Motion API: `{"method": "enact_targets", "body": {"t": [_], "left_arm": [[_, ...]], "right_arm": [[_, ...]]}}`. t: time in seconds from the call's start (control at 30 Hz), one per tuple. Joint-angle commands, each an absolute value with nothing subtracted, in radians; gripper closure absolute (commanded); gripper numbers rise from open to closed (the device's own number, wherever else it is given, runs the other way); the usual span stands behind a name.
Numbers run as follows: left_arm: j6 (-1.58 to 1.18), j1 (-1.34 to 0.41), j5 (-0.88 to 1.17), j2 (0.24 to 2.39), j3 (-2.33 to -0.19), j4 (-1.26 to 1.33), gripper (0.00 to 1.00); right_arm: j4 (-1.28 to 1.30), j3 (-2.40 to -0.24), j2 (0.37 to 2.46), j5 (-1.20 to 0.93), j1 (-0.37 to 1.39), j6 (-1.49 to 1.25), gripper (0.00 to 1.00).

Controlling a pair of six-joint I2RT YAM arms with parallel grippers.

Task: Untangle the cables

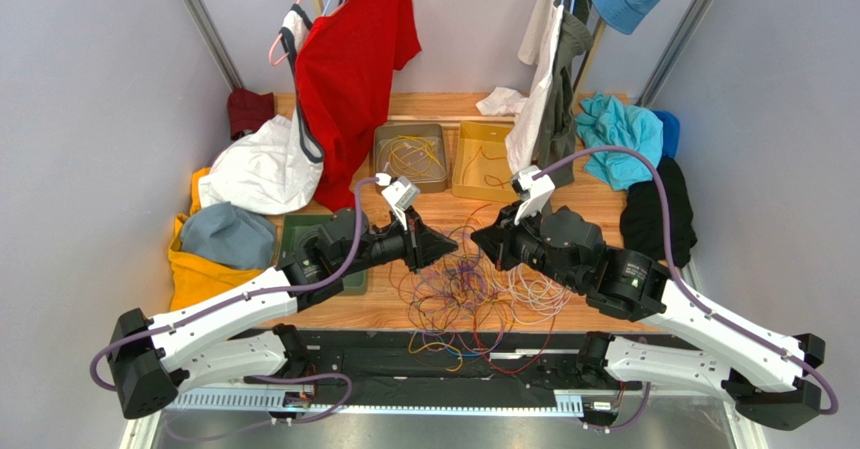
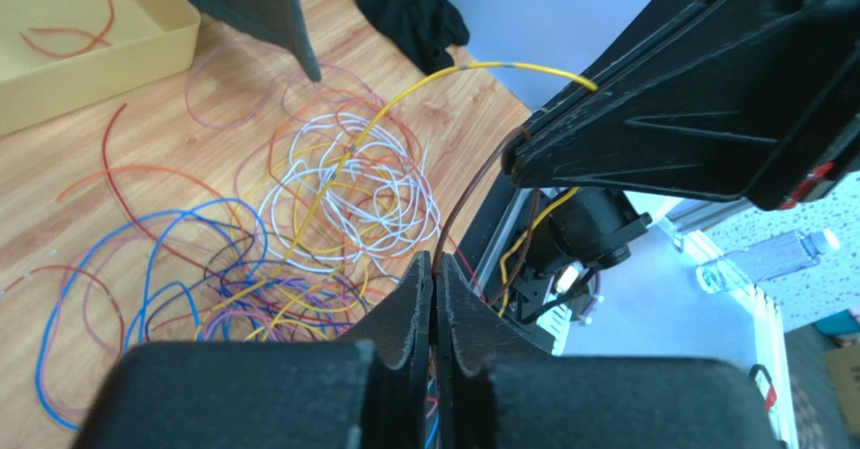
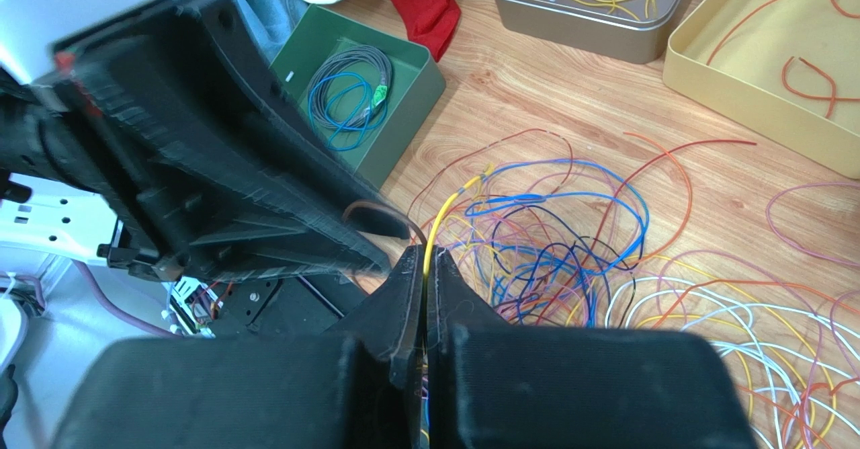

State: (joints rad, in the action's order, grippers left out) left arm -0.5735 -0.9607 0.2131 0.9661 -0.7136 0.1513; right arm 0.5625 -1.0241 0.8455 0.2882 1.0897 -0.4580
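Top view: tangle of thin flexible cables (image 1: 474,290) in yellow, orange, blue, purple, red and white noted on the pale wooden worktop (image 1: 449,212), at the middle of its near edge, some strands spilling over that edge. Black two-finger left gripper (image 1: 447,249) and black two-finger right gripper (image 1: 482,244) are held tip to tip well above the far side of the tangle; this is judged a set-up for drawing single strands apart. At the middle of the far edge are set a grey metal tray (image 1: 377,157) holding yellow strands and a yellow plastic tray (image 1: 459,182) holding orange ones, presumably bins for sorting by colour. Left wrist view: the left fingers (image 2: 409,303) are seen pressed together on a thin brown cable (image 2: 459,202), which arcs up to the right gripper's tip. A thin yellow cable (image 2: 434,81) is lifted in a slack arc out of the pile. Right wrist view: the right fingers (image 3: 399,288) are closed on that yellow cable, probably so it can be raised clear of the blue and purple loops. A green plastic tray (image 3: 409,116) with coiled blue and grey cable is seen toward the left edge.
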Motion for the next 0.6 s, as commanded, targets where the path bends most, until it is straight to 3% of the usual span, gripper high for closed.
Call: {"method": "enact_targets", "body": {"t": [0.0,0.37,0.53,0.57], "left_arm": [[-0.549,-0.963,0.187,0.965,-0.756,0.152,1.00],[-0.526,-0.963,0.009,0.828,-0.794,0.012,1.00],[-0.509,-0.962,-0.040,0.799,-0.818,-0.050,1.00],[-0.508,-0.962,-0.044,0.796,-0.819,-0.057,1.00]], "right_arm": [[0.512,-1.009,0.804,0.284,1.088,-0.471,1.00],[0.517,-0.966,0.747,0.284,1.088,-0.491,0.90],[0.517,-0.946,0.723,0.290,1.088,-0.499,0.91],[0.517,-0.943,0.716,0.293,1.088,-0.497,0.96]]}}
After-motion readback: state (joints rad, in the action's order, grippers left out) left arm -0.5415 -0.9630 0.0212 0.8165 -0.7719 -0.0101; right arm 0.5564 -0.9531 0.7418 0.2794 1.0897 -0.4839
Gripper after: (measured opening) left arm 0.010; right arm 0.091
